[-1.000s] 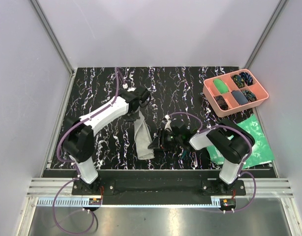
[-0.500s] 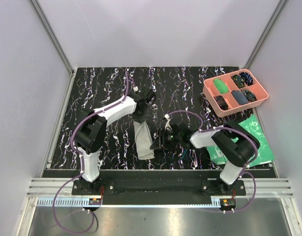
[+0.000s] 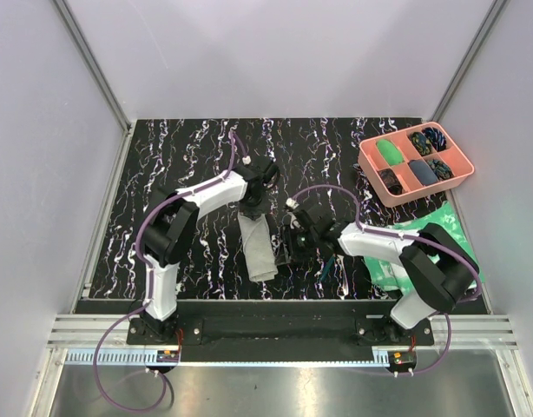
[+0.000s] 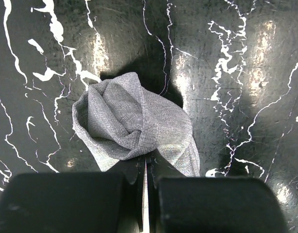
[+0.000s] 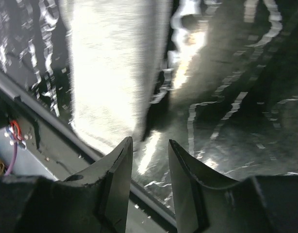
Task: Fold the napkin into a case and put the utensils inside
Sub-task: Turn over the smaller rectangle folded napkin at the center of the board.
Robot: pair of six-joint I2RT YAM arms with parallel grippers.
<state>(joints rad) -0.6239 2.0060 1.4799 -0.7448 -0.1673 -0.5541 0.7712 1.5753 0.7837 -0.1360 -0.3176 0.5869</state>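
With the left gripper [image 4: 145,170] clenched on the napkin [image 4: 132,121] at 12 o'clock and the right gripper [image 5: 150,155] released, any tug could undo the fold.

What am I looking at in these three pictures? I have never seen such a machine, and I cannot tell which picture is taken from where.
Two robot arms stand at the near edge of a black table. The wide picture looks down from above; the other two come from a camera on each wrist. The left gripper is shut on the far end of the grey napkin, which bunches there. The right gripper is open and empty, low beside the napkin. At the right lie a pink tray and a green sheet.
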